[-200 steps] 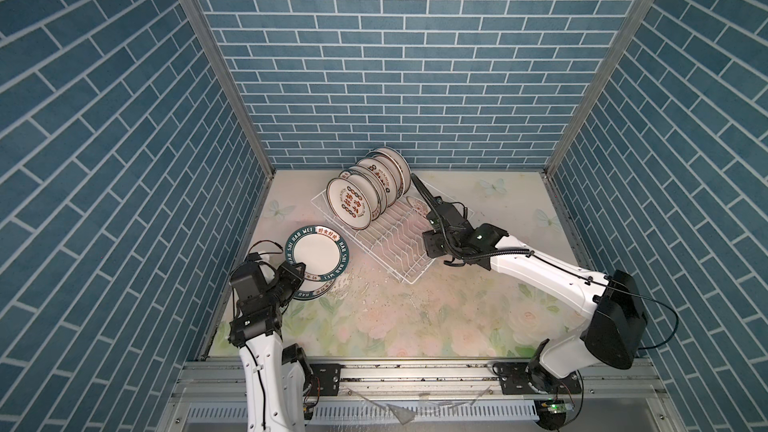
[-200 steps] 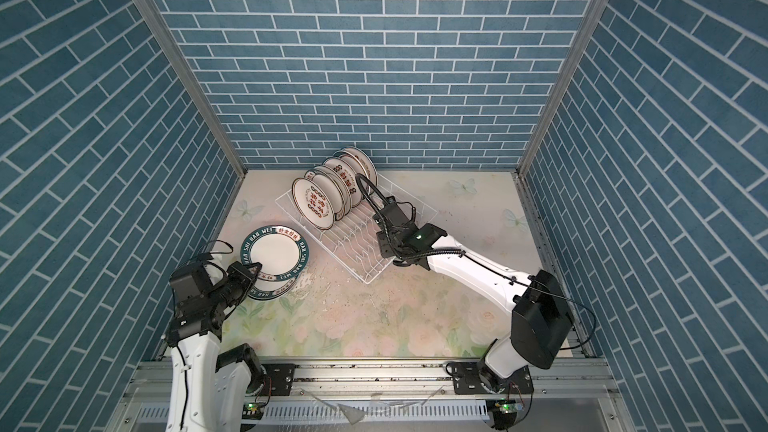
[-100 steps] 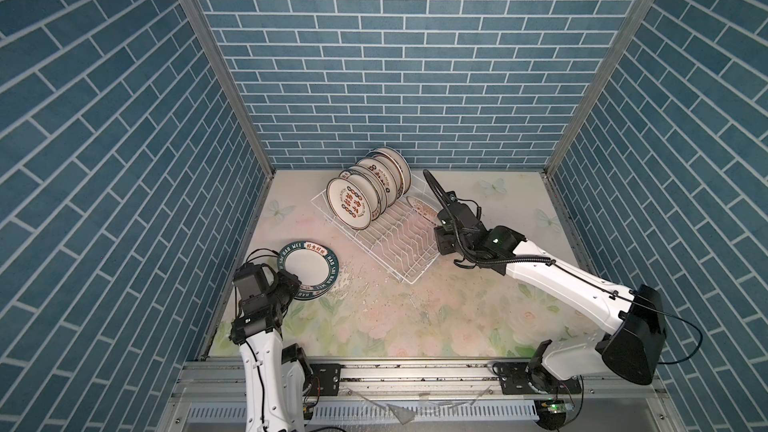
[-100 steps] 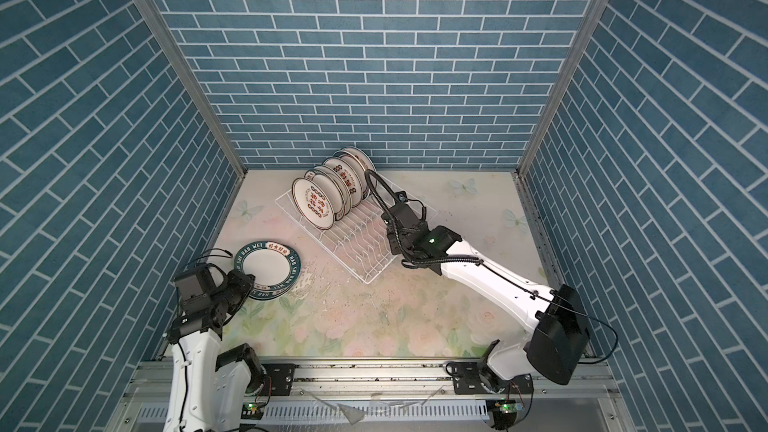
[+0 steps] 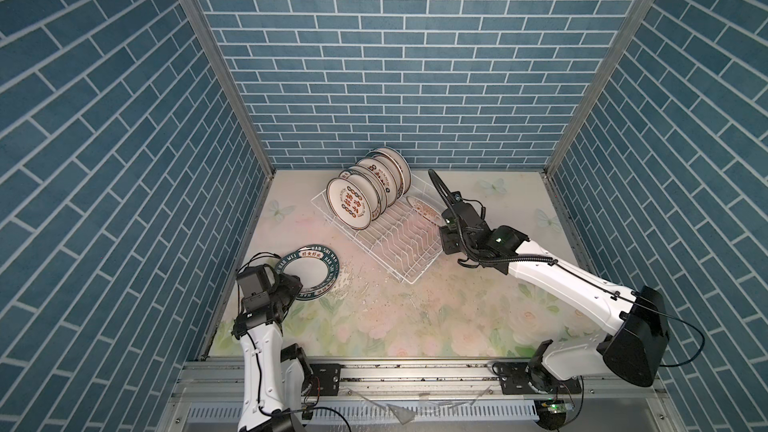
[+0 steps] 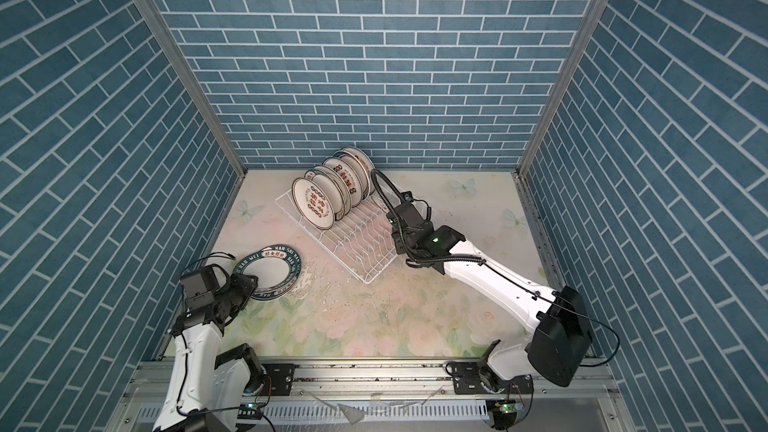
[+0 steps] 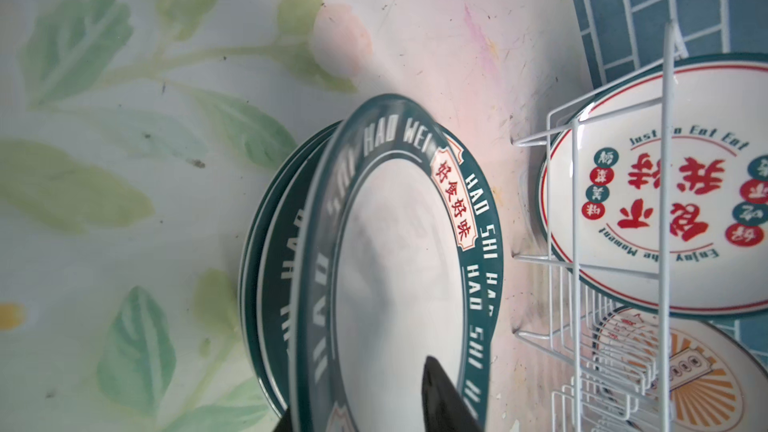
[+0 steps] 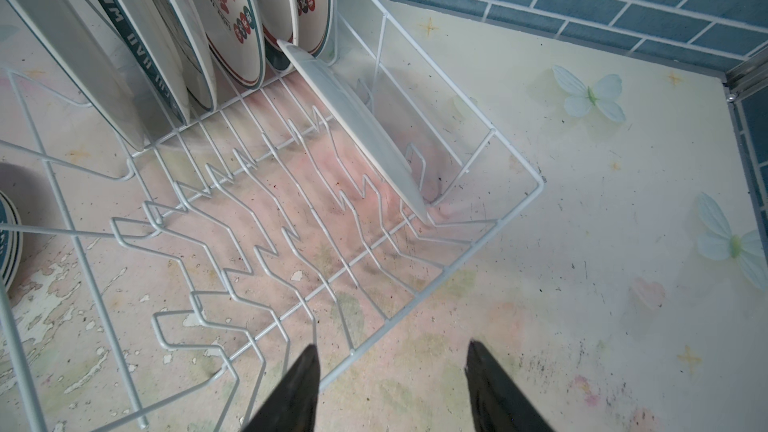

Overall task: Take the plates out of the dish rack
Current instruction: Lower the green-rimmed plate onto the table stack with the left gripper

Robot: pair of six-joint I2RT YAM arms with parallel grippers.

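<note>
Over stack [image 7: 270, 218] — left tool [image 7: 357, 396] astride top plate [image 7: 395, 263] | right tool [image 8: 390, 367] parted

A lab staged as a kitchen: tile-print walls [image 5: 395, 56] on aluminium framing [image 5: 220, 68], dish rack [image 5: 395, 243] on floral tabletop [image 5: 395, 317].

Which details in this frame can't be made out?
1. left hand: left wrist view, fingers cut by the frame edge; grip on the green-rimmed plate unclear.
2. stack beneath: count hidden by that plate.
3. leaning plate in the dish rack: right wrist view shows only its back.
</note>
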